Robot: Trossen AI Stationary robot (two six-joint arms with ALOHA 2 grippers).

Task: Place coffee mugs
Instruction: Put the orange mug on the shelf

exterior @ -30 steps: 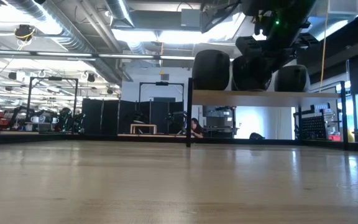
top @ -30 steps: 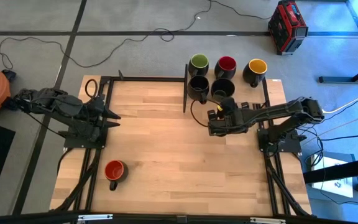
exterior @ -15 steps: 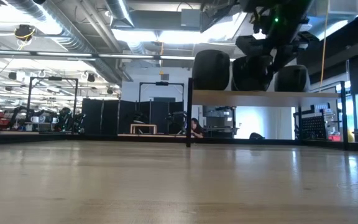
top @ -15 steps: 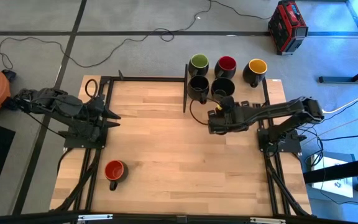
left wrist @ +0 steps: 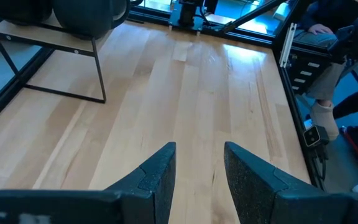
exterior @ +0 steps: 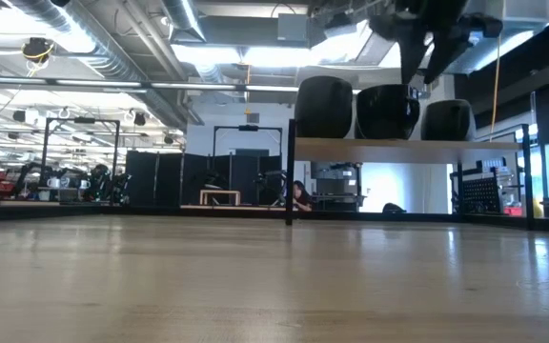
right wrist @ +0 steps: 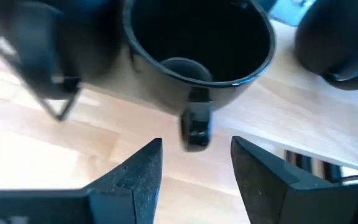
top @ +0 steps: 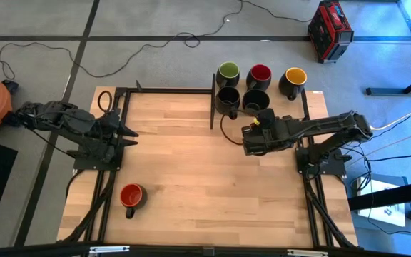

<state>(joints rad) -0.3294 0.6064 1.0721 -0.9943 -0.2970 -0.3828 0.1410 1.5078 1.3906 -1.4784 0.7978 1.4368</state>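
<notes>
We see the right gripper near a black-inside mug on the raised shelf, jaws apart, empty. Left gripper waits open. A red mug sits alone on the counter.

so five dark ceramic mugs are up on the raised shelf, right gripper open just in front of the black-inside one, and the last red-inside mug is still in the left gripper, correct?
Not quite. The last red-inside dark ceramic mug stands alone on the wooden table, not in the left gripper, which is open and empty, per the high view. The rest holds: five on the raised shelf, right gripper open in front of the black-inside mug.
</notes>
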